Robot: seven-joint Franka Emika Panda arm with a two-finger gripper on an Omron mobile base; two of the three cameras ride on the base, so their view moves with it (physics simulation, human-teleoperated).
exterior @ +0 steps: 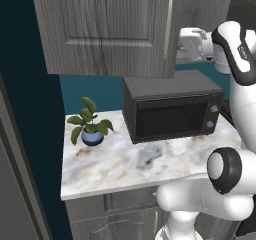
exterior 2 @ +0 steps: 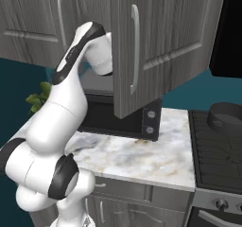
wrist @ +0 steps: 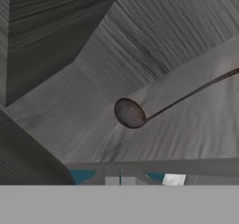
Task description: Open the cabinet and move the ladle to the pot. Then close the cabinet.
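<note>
Cabinet (exterior 2: 170, 37): wall unit of dark grey woodgrain; its right-hand door stands swung out over the microwave, with the silver bar handle (exterior 2: 135, 48) facing the right base camera. Opening step judged done.
Left door (exterior: 107, 29): shut, handle (exterior: 169, 26) along its right edge.
Arm: reaches up from the base into the opened compartment behind the swung door; forearm and wrist pass out of sight there.
Microwave (exterior: 172, 109): black, boxy, on the marble tabletop (exterior: 125, 164) directly under the cabinet.
Pot (exterior 2: 226, 117): short, wide, dark grey, on the stove (exterior 2: 220, 150) to the right of the tabletop, well apart from the cabinet interior. Cut off by the right edge of the frame.
Plant (exterior: 90, 124): small, in a blue bowl, left end of the tabletop, clear of the work.
Ladle (wrist: 133, 112): lies on the cabinet shelf, bowl toward the camera, thin handle running off to the frame's right edge; handle end cut off.
Hand: fingers together, nothing between them; fingertips only just visible at the bottom centre of the hand view, so the gap to the ladle cannot be judged.
Step in hand: approach to the ladle inside the cabinet; grasp not yet made.
Next move (judgement): part the fingers, line up across the thin handle, and descend; the open door edge close by leaves little room.
Hard to make out: shelf depth and whether the ladle rests flat or leans.
</note>
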